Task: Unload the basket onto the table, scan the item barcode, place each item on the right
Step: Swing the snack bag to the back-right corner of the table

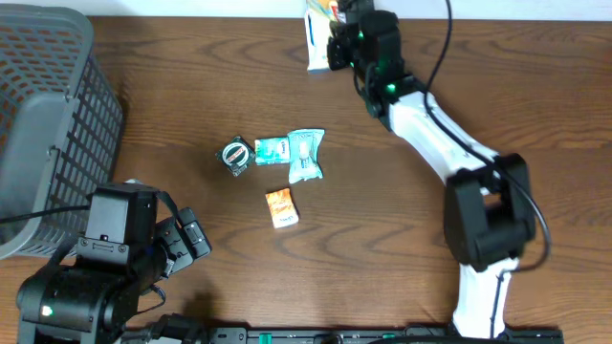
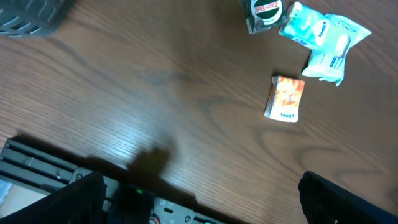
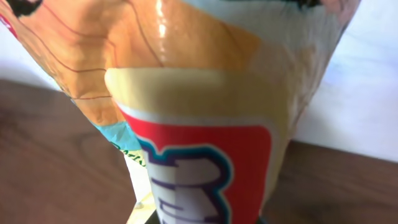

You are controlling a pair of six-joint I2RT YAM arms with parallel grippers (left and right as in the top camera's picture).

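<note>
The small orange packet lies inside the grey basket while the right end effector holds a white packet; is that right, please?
Not quite: the small orange packet lies on the table, outside the grey basket, as the overhead view shows; the right end effector does hold a white packet.

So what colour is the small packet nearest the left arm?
Small packet: orange and white, best in left wrist view.
</note>
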